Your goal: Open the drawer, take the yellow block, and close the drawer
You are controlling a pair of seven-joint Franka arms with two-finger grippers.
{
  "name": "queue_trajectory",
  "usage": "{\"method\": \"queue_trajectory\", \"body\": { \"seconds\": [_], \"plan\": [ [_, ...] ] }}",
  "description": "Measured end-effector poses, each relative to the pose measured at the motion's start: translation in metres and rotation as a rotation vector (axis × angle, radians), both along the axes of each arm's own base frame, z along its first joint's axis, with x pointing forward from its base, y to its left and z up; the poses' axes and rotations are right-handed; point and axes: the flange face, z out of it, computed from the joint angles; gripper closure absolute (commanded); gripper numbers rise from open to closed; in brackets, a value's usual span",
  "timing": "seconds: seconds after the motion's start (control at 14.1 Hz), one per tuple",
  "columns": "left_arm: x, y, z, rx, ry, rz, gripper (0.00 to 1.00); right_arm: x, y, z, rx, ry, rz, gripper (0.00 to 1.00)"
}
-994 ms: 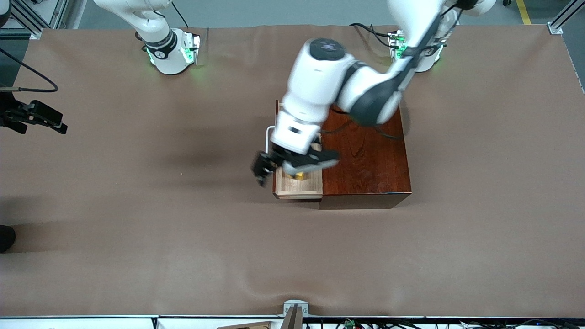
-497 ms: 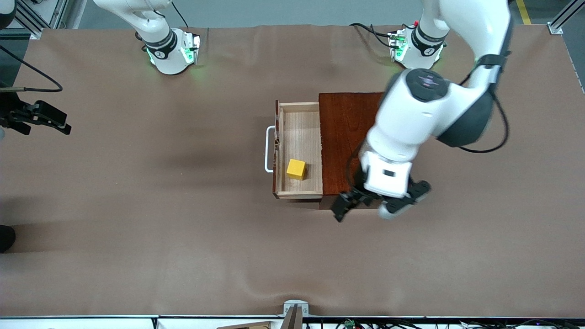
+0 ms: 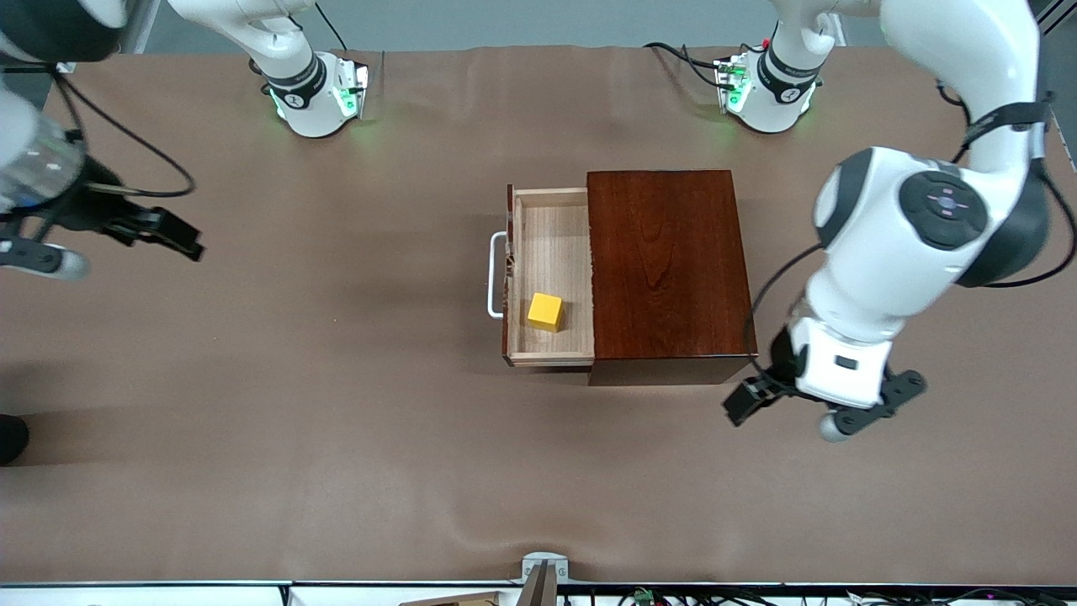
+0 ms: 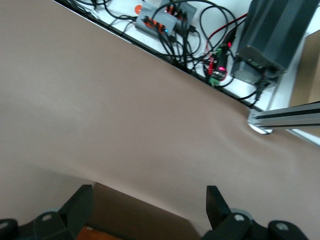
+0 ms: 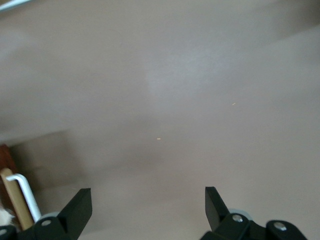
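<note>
The drawer (image 3: 551,278) stands pulled out of the reddish-brown wooden box (image 3: 665,269), with its white handle (image 3: 495,275) facing the right arm's end of the table. The yellow block (image 3: 544,311) lies loose in the drawer's tray, toward the end nearer the front camera. My left gripper (image 3: 808,404) hangs open and empty over bare table just off the box's near corner, toward the left arm's end; its wrist view shows open fingers (image 4: 82,200) around the gripper (image 4: 147,195) and the box's corner (image 4: 130,215). My right gripper (image 3: 172,240) is open and empty (image 5: 147,194) over the table's right-arm end, with the handle (image 5: 22,200) at the edge of its view.
Brown cloth covers the table (image 3: 336,421). A metal clamp (image 3: 543,572) sits at the table's near edge. Cables and electronics boxes (image 4: 165,22) and an aluminium rail (image 4: 290,117) lie just off the table edge.
The left arm swung away from over the open drawer toward its own end of the table, leaving the block in the tray. The right gripper came inward from the table's edge.
</note>
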Motion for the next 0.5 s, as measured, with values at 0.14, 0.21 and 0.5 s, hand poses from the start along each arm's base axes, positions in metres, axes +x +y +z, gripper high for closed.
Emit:
{"method": "queue_trajectory", "body": {
  "seconds": [0.14, 0.21, 0.5],
  "plan": [
    [-0.002, 0.023, 0.002, 0.031, 0.008, -0.052, 0.00, -0.002, 0.041, -0.006, 0.004, -0.009, -0.123, 0.00],
    [-0.006, 0.032, 0.004, 0.043, 0.012, -0.081, 0.00, -0.004, 0.067, -0.010, 0.008, -0.014, -0.188, 0.00],
    [-0.037, 0.066, 0.010, 0.115, 0.059, -0.213, 0.00, -0.024, 0.168, -0.040, -0.003, 0.014, -0.446, 0.00]
  ]
}}
